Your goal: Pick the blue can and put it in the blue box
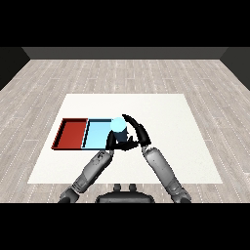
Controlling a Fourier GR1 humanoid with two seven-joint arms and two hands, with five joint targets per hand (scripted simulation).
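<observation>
Head view is showing the white table (185,146) spreading across a grey plank floor (205,78). On it the red tray (70,134) and the light blue tray (96,134) are lying side by side, touching. The right hand (139,133) is reaching in with its fingers bent and curled round the can. The left hand (118,142) is curling round the blue can (118,125), which is held up in the air at the blue tray's right edge, partly over that tray.
</observation>
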